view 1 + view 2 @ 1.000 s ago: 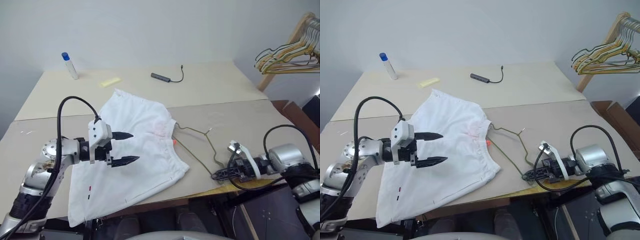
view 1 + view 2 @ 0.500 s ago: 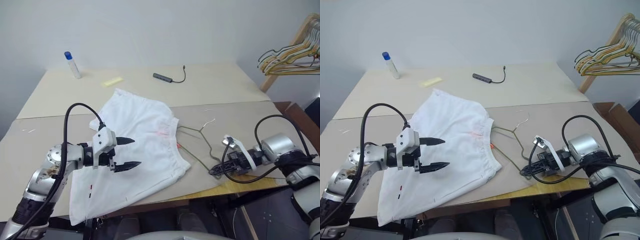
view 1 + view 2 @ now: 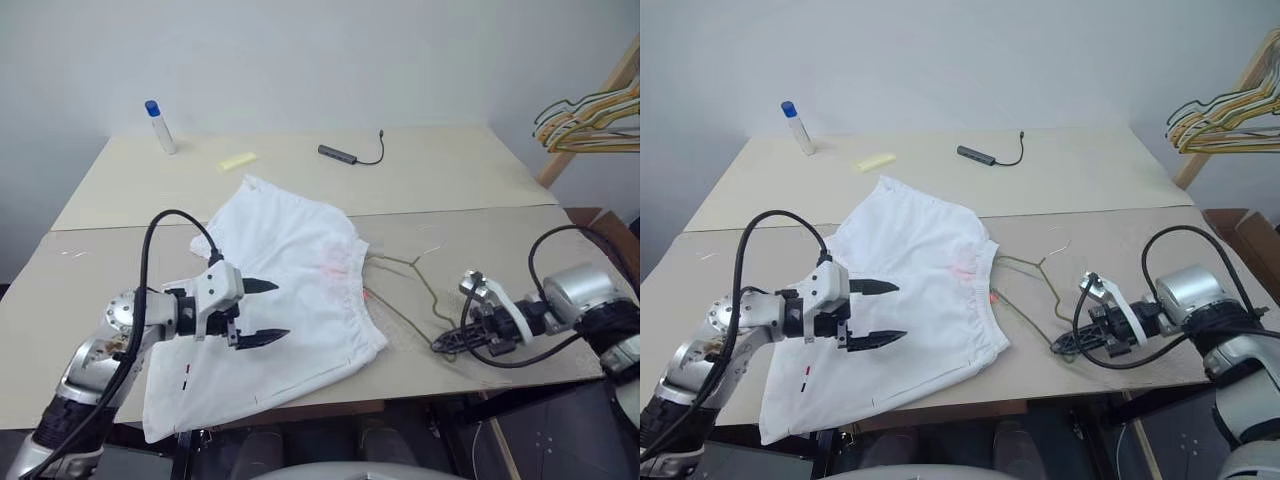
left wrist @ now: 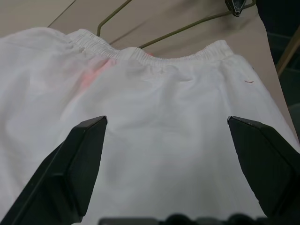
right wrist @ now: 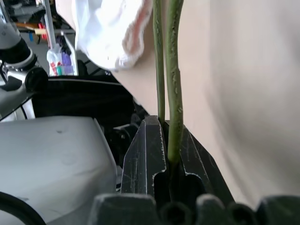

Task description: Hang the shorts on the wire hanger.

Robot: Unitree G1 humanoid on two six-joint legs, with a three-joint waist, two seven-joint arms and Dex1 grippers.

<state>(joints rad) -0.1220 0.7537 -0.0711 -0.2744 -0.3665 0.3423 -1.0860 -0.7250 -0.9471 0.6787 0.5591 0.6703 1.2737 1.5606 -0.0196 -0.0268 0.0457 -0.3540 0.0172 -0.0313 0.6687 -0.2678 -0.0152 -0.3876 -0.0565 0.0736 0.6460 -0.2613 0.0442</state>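
Right gripper (image 3: 1072, 346) is pinching the wire hanger (image 3: 1025, 290) near the tabletop's front edge; left gripper (image 3: 885, 313) is hovering open over the shorts (image 3: 910, 290), probably needing to grab the waistband next.

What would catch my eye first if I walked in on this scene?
The white shorts spread across the middle of the table, with the left pincer open just above them. Beside them, the right pincer is shut on a corner of the thin wire hanger.
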